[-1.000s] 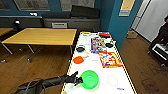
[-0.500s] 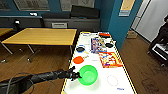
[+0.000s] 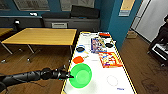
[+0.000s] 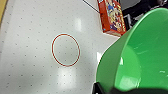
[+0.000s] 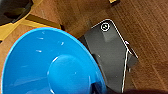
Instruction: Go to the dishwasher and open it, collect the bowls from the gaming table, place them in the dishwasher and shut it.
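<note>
One green bowl (image 3: 80, 75), tilted, is pinched at its rim by the left gripper (image 3: 70, 76) at the gaming table's (image 3: 100, 82) near left edge; right gripper's fingers: cannot tell.

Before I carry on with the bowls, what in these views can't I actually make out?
- Left pincer, head view: sits at the green bowl rim; fingers too blurred to tell.
- Right wrist view: blue bowl is cut by the frame edge and hides any grip.
- Small dark dish on the gaming table, head view: too small to identify.
- Game boxes: print unreadable.
</note>
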Controlling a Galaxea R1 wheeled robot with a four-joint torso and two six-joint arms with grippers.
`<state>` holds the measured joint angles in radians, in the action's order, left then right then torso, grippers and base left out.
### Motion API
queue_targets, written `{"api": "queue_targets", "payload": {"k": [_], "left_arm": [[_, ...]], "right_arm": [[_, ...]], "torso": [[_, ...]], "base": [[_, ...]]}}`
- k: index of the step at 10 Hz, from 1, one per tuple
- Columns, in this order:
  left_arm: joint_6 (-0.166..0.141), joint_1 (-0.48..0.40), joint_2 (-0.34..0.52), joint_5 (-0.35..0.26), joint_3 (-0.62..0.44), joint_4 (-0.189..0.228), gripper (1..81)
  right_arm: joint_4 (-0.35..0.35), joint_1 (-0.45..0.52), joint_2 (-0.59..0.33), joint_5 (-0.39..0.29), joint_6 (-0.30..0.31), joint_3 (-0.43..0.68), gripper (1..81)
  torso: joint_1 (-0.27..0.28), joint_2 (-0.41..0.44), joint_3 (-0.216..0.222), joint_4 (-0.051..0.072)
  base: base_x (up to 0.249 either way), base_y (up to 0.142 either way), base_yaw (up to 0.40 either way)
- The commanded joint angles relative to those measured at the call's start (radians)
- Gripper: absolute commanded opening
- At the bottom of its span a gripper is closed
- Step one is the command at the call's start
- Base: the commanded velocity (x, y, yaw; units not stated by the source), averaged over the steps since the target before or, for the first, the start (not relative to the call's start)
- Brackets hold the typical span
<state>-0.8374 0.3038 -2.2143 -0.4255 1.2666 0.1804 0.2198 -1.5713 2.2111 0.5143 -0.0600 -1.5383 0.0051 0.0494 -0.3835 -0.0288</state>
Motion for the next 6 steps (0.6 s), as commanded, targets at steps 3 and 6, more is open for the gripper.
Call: {"api": "queue_targets", "payload": {"k": [3,6], "left_arm": [[0.066,0.042,0.407,-0.015,-0.401,0.056,1.0],[0.156,0.249,0.444,-0.024,-0.414,0.034,1.0]], "right_arm": [[-0.043,0.006,-0.054,-0.059,-0.004,0.043,1.0],[-0.043,0.001,-0.057,-0.059,-0.001,0.031,1.0]], "torso": [[0.0,0.0,0.0,0.0],[0.0,0.0,0.0,0.0]], "base": [[0.0,0.0,0.0],[0.0,0.0,0.0]]}}
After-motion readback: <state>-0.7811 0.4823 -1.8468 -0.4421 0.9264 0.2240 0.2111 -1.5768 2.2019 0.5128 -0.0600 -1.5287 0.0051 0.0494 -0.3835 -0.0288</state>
